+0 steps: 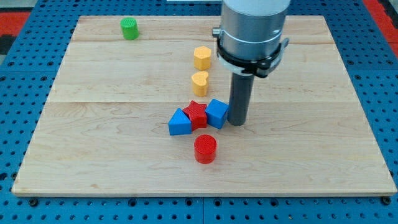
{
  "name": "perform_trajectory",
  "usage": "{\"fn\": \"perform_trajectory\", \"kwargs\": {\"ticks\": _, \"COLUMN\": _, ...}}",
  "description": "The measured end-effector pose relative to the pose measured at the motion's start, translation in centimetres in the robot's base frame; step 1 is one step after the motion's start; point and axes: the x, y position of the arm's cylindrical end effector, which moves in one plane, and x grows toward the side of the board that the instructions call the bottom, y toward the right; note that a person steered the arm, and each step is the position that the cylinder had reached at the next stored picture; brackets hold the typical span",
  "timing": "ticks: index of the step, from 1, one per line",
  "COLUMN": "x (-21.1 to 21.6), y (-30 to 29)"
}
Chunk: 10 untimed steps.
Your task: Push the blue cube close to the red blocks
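The blue cube (217,113) sits near the board's middle, touching a red star-shaped block (197,115) on its left. A blue triangular block (179,122) touches that red block's other side. A red cylinder (205,149) stands apart, just below this cluster. My tip (238,123) is at the blue cube's right side, touching or almost touching it. The rod rises from there to the grey arm at the view's top.
A yellow hexagonal block (202,57) and a yellow heart-shaped block (199,82) stand above the cluster. A green cylinder (129,28) is at the top left. The wooden board (93,143) lies on a blue pegboard.
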Motion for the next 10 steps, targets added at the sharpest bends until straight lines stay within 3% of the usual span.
{"fn": "perform_trajectory", "kwargs": {"ticks": 1, "x": -3.1, "y": 1.3}}
{"fn": "perform_trajectory", "kwargs": {"ticks": 4, "x": 4.6, "y": -3.0}}
{"fn": "perform_trajectory", "kwargs": {"ticks": 6, "x": 9.1, "y": 2.1}}
{"fn": "perform_trajectory", "kwargs": {"ticks": 7, "x": 11.8, "y": -1.5}}
{"fn": "perform_trajectory", "kwargs": {"ticks": 8, "x": 11.1, "y": -6.6}}
{"fn": "perform_trajectory", "kwargs": {"ticks": 9, "x": 4.9, "y": -7.0}}
{"fn": "perform_trajectory", "kwargs": {"ticks": 10, "x": 6.2, "y": -2.7}}
